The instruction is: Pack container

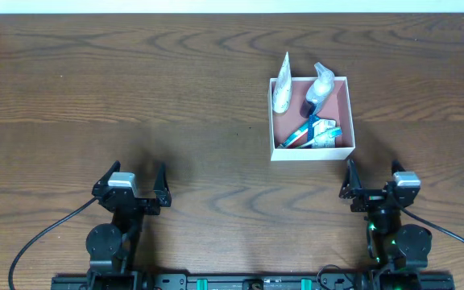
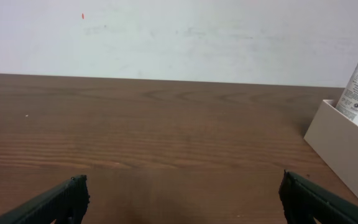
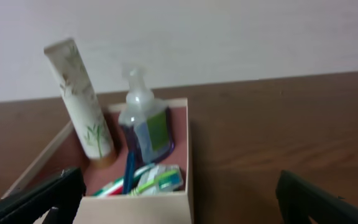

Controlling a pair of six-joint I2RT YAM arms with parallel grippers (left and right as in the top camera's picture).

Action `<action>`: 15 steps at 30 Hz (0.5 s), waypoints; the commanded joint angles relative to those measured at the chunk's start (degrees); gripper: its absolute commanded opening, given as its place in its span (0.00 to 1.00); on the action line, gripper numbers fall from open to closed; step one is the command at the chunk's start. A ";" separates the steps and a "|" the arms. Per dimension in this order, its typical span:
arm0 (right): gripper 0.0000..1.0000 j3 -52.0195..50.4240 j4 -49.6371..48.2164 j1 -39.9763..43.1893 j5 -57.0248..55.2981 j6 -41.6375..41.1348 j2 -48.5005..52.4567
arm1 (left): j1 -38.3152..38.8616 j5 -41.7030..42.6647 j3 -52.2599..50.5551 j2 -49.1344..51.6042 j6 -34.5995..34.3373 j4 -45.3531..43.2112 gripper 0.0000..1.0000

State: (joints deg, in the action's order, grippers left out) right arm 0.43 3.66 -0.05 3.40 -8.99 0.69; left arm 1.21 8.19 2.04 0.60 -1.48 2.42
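The container (image 1: 341, 151) is a square shallow box with white walls and a dusty-pink inside, right of the table's centre. In it stand a white tube (image 1: 281, 90) and a clear pump bottle (image 1: 318, 87), and toothbrushes with a green-and-white packet (image 1: 321, 131) lie at its near side. The right wrist view shows the container (image 3: 135, 205), tube (image 3: 82, 106), bottle (image 3: 145, 124) and packet (image 3: 160, 179). My right gripper (image 1: 373, 179) is open and empty, just in front of the container. My left gripper (image 1: 132, 181) is open and empty at the near left. The left wrist view shows the container's wall (image 2: 344, 146).
The brown wooden table (image 1: 135, 97) runs to a white wall at the back. Cables run from both grippers to the near edge.
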 commanded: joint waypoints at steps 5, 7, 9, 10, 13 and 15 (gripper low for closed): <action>0.99 -0.13 0.24 1.09 0.94 1.81 -0.42 | -0.28 -0.24 -1.81 -0.37 -0.26 0.74 0.98; 0.99 -0.13 0.22 1.29 0.94 1.81 -0.42 | -0.28 -0.24 -1.81 -0.37 -0.26 0.74 0.98; 0.99 -0.13 0.22 1.29 0.94 1.81 -0.39 | -0.28 -0.24 -1.81 -0.37 -0.26 0.74 0.98; 0.99 -0.11 0.22 1.29 0.94 1.81 -0.39 | -0.28 -0.24 -1.81 -0.37 -0.26 0.74 0.98; 0.99 -0.11 0.22 1.29 0.94 1.81 -0.37 | -0.28 -0.24 -1.81 -0.37 -0.26 0.74 0.98; 0.99 -0.11 0.22 1.29 0.94 1.81 -0.37 | -0.28 -0.24 -1.81 -0.37 -0.26 0.74 0.98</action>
State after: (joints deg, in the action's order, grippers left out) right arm 0.43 3.66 0.69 3.68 -8.23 0.69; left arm 1.21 8.16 2.04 0.58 -1.48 2.42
